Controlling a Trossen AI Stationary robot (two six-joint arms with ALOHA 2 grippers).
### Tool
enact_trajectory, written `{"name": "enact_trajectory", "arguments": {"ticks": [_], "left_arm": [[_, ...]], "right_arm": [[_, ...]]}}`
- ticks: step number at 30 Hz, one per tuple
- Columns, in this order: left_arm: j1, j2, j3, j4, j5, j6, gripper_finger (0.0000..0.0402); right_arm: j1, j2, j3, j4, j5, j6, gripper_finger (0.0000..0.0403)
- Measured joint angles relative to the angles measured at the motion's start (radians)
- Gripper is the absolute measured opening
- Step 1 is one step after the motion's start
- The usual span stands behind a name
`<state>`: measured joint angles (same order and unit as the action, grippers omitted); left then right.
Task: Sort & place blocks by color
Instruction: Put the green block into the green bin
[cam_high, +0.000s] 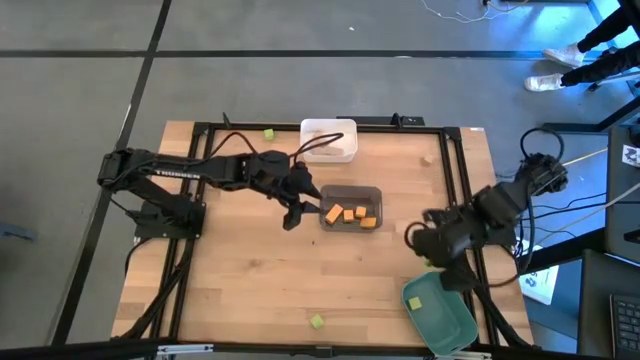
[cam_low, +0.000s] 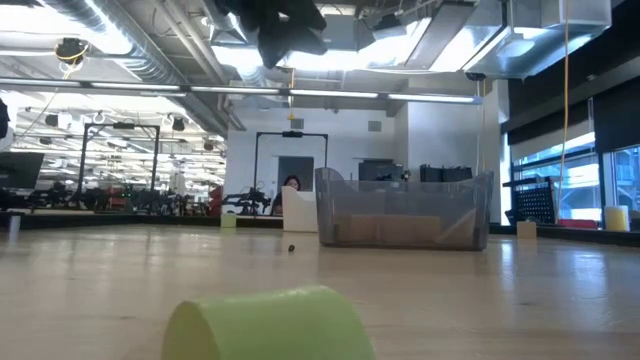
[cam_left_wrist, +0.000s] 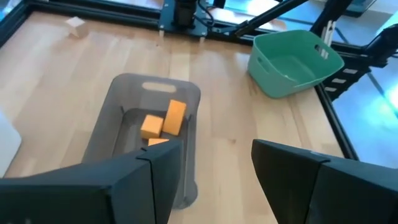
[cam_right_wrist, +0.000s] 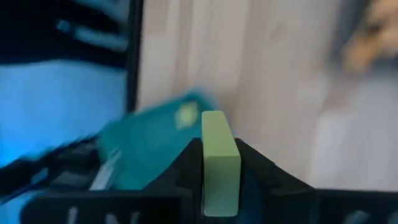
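My right gripper (cam_right_wrist: 220, 171) is shut on a light green block (cam_right_wrist: 220, 149) above the table's right side (cam_high: 432, 250), just beyond the green bin (cam_high: 440, 312); that bin holds another green block (cam_right_wrist: 185, 116). My left gripper (cam_left_wrist: 217, 168) hangs open at the left end of the dark grey bin (cam_high: 350, 190), nothing between its fingers. Several orange blocks (cam_left_wrist: 165, 121) lie in that bin. Loose green blocks rest on the table at the far side (cam_high: 268, 134) and near edge (cam_high: 317, 321). A tan block (cam_left_wrist: 76, 25) lies far right. My right gripper pinches the light green block by two opposite sides (cam_right_wrist: 205, 158) between its two fingers. The fingers point steeply down. The block sticks out past the fingertips and is lifted clear of the table.
A white bin (cam_high: 328, 140) stands at the far edge, behind the grey bin. A black frame (cam_high: 455, 170) runs around the tabletop. Bare wood lies between the grey bin and the near edge. A person's legs (cam_high: 585, 55) show beyond the far right corner.
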<state>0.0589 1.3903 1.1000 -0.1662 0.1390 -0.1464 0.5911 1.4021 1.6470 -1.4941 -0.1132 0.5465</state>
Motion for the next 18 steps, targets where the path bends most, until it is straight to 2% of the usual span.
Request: {"name": "enact_trajectory", "arguments": {"ticks": [3, 6, 9, 18], "left_arm": [[0.010, 0.000, 0.000, -0.022, 0.000, 0.000, 0.0182], [0.019, 0.000, 0.000, -0.035, 0.000, 0.000, 0.0182], [0.024, 0.000, -0.001, -0.037, 0.000, 0.002, 0.0182], [0.031, -0.007, -0.001, -0.038, 0.001, 0.037, 0.0182]], "right_arm": [[0.061, 0.024, -0.002, -0.077, -0.121, 0.139, 0.0058], [0.116, 0.033, -0.052, -0.052, -0.201, 0.245, 0.0058], [0.162, 0.032, -0.152, 0.049, -0.267, 0.317, 0.0058], [0.206, 0.033, -0.511, 0.461, -0.315, 0.341, 0.0058]]}}
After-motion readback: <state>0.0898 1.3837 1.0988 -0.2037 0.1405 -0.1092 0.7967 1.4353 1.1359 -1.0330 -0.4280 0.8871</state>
